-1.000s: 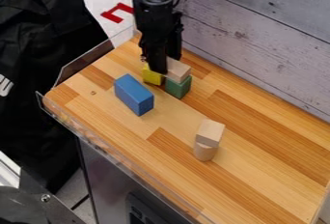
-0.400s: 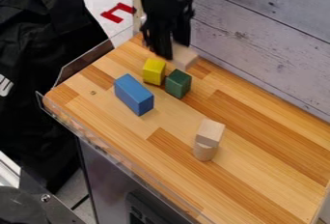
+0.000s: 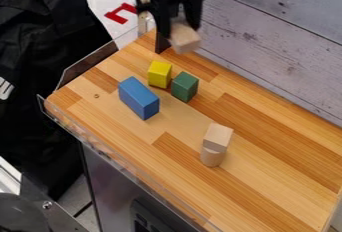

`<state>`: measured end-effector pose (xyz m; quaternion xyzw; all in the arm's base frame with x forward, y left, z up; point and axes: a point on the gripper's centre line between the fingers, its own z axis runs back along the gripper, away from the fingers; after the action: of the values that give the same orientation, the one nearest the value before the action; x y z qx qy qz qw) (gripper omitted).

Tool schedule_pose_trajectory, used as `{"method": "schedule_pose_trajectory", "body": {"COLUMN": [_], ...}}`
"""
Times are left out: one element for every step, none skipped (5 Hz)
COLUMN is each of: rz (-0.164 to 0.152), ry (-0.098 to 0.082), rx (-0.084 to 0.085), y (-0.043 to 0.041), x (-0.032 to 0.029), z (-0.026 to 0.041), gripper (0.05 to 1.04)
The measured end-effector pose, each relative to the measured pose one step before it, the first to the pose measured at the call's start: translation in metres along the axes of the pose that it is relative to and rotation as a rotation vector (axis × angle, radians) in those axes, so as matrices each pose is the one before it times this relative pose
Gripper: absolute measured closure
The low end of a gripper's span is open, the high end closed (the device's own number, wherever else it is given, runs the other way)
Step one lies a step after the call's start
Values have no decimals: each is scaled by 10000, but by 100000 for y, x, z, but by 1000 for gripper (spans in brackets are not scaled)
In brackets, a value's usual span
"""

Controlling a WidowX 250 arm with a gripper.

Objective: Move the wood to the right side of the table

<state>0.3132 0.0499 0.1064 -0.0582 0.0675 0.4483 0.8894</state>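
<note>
hand [image 3: 178, 36], wood [image 3: 186, 41] farther from green block [image 3: 185, 87]

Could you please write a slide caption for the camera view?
Gripper holding a pale wood block over the table, near yellow, green and blue blocks.

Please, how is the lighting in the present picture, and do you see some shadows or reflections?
In the camera view, light seems soft and from above: the yellow block has a brighter top than sides; shadows beside the blocks are faint; the clear rim shows pale reflections.
</note>
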Motion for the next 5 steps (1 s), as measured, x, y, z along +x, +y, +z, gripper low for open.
{"method": "schedule_pose_trajectory", "body": {"rz": [-2484,-2328,-1364,-922,-613], "ry": [180,282,63,136,-33], "rx": [1225,807,496,189,-437], "y": [-235,-277,-1978,-1625,-804], "x": [-2099,-1889,-2141,-1467,-651], "z": [-481,-2202,-1144,-1312,-621], "gripper": [543,543,543,543,543]}}
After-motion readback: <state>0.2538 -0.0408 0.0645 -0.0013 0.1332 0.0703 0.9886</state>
